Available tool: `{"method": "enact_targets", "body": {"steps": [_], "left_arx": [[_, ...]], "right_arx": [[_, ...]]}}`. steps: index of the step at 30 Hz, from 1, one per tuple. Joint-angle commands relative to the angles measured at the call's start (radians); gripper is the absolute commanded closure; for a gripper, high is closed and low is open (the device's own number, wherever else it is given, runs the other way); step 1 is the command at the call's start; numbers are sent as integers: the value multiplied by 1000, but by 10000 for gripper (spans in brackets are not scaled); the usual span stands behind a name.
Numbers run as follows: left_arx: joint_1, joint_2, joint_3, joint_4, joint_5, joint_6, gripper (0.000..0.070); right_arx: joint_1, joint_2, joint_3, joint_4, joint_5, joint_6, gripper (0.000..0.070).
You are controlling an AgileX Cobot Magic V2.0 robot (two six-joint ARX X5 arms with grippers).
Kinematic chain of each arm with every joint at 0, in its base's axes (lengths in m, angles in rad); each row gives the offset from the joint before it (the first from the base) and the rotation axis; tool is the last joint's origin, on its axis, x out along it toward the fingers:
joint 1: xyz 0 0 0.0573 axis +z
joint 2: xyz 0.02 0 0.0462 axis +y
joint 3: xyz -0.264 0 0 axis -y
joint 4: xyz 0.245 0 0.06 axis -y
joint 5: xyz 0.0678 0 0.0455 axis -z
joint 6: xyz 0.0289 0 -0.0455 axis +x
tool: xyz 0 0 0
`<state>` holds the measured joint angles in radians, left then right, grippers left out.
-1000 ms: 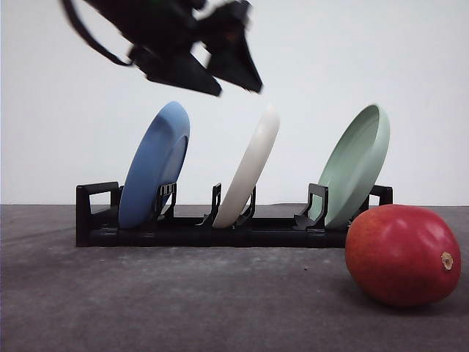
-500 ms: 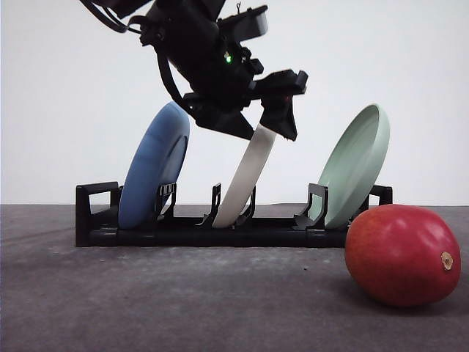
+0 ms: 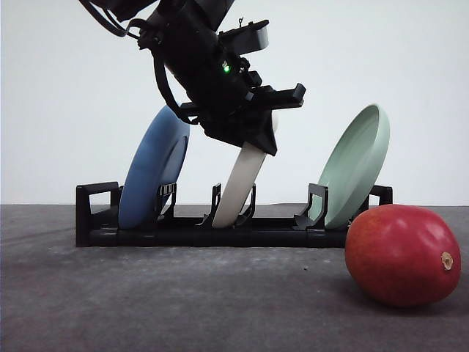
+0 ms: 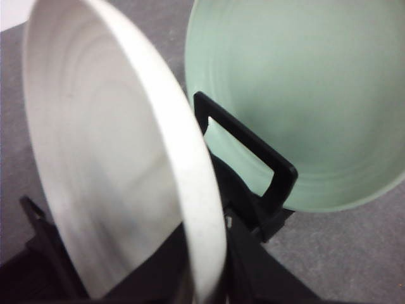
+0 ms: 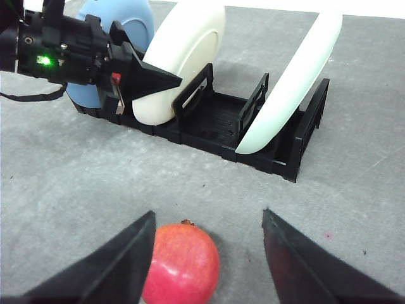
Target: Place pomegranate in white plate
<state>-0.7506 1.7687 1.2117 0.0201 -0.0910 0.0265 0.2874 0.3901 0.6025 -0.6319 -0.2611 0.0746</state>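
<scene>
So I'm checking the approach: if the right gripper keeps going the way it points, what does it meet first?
Probably the black rack, lying beyond the open fingers of the right gripper; depth is unclear.

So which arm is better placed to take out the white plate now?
Left: its tool is at the upright matte cream round plate in the black rack; the open right tool hangs above the glossy red pomegranate.
</scene>
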Motion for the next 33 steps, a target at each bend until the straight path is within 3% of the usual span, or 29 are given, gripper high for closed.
{"method": "enact_targets", "body": {"steps": [1, 19, 26, 33], "left_arx": [[-10, 21, 37, -14, 7, -16, 690], [-11, -5, 294, -358, 8, -77, 690], [-12, -89, 309, -389, 8, -150, 690], [-56, -222, 308, -517, 16, -170, 690]], "right_arx": [[5, 0, 17, 11, -1, -7, 361], [5, 0, 17, 10, -1, -6, 361], [5, 0, 17, 10, -1, -7, 361], [5, 0, 17, 10, -1, -7, 361]]}}
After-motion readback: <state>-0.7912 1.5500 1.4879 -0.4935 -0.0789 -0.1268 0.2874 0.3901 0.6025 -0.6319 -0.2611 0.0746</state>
